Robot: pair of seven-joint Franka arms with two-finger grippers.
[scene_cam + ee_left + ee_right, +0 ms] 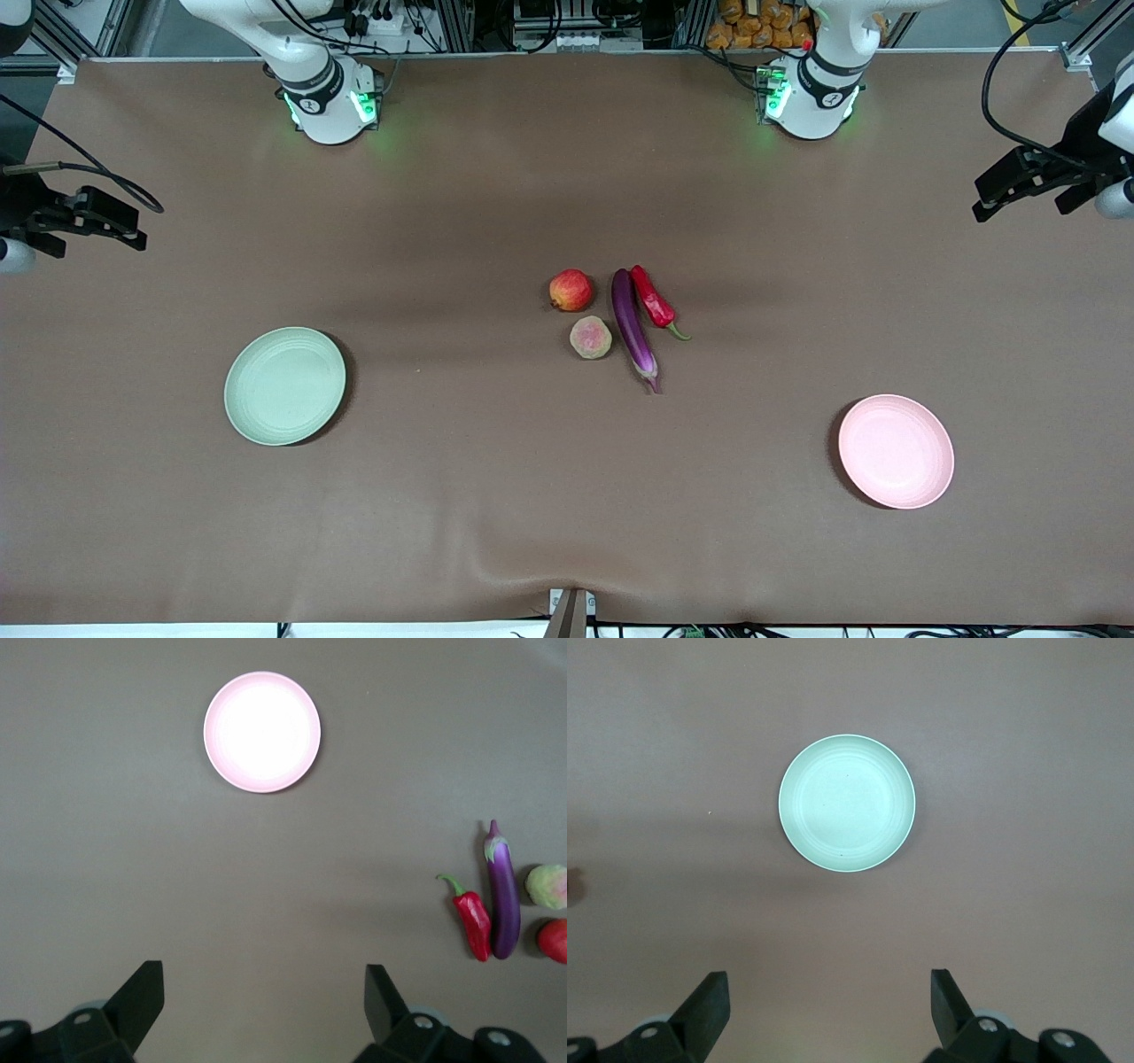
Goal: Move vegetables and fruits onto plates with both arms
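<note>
Four items lie together mid-table: a purple eggplant (633, 328) (503, 899), a red chili (654, 301) (475, 923) beside it, a red-orange pomegranate (571, 290) (554, 940), and a pale peach (591, 337) (548, 886) nearer the front camera. The green plate (284, 385) (847, 803) sits bare toward the right arm's end. The pink plate (896, 451) (262, 732) sits bare toward the left arm's end. My left gripper (982, 202) (264, 970) hangs open over the table's left-arm end. My right gripper (140, 229) (828, 976) hangs open over the right-arm end. Both hold nothing.
A brown cloth (496, 496) covers the whole table. Both arm bases (328, 102) (811, 97) stand along the edge farthest from the front camera. A small metal bracket (571, 611) sticks up at the edge nearest the front camera. Black cables (1001, 97) trail from the left arm.
</note>
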